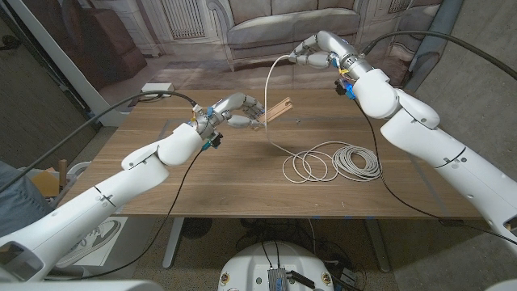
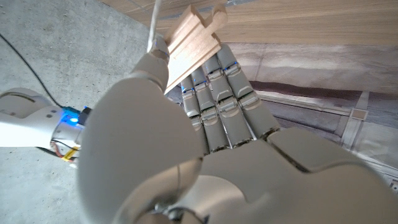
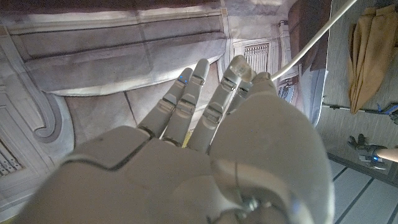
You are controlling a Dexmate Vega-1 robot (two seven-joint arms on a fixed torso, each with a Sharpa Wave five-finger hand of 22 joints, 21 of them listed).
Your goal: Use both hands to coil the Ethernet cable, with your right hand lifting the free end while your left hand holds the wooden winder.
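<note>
A thin white Ethernet cable [image 1: 269, 89] rises from loose coils on the wooden table [image 1: 202, 174] to the raised right hand [image 1: 311, 55], which pinches its free end. The left hand [image 1: 234, 111] grips the pale notched wooden winder [image 1: 275, 111] above the table. To coil well, the right hand should probably keep the cable taut while the winder stays steady.

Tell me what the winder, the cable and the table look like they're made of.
Winder: pale unfinished wood, judging by its visible grain and matte surface. Cable: white and flexible, lying in loose loops, likely plastic-jacketed. Table: brown wood or wood-look laminate, streaked grain with a low sheen.
</note>
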